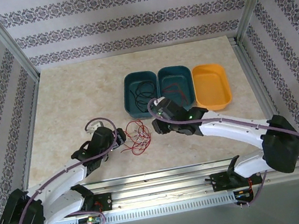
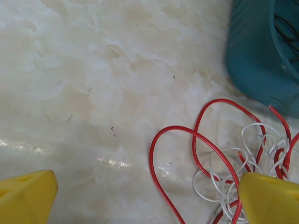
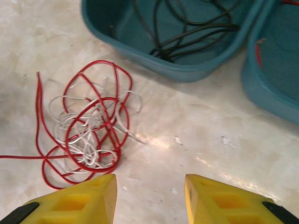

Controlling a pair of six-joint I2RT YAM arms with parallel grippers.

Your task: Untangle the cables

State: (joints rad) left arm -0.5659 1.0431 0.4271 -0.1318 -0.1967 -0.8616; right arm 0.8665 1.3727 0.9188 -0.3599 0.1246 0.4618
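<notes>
desk point(image 1: 67, 102): pale marbled top, three trays at the far side, loose wires nearer the arms.
left teal bin point(image 1: 125, 96): black cable point(image 1: 142, 95) lying loosely coiled inside.
middle teal bin point(image 1: 190, 82): touching the left one, red cable point(image 1: 175, 89) inside.
orange tray point(image 1: 212, 85): just right of the teal pair, bare inside.
tangle point(image 3: 88, 135): red and white cables knotted together on the desk, just in front of the left teal bin, between the two arms.
left fingers point(image 2: 28, 198): spread wide, grasping nothing, one tip over the tangle's edge.
right fingers point(image 3: 79, 203): parted, nothing between them, poised well above the desk beside the tangle.
step in hand, as judged: parting red from white, with black and one red apparently sorted already.
outer red loop point(image 2: 180, 127): lying clear of the white, so likely the best place to pinch; take one strand only, not a bunch.
other fingers: better pressed on the white mass to pin it.
pull: slow, low and outward; ease off if the knot tightens.
red free end point(image 3: 18, 157): worth following back through the loops rather than dragging the middle.
</notes>
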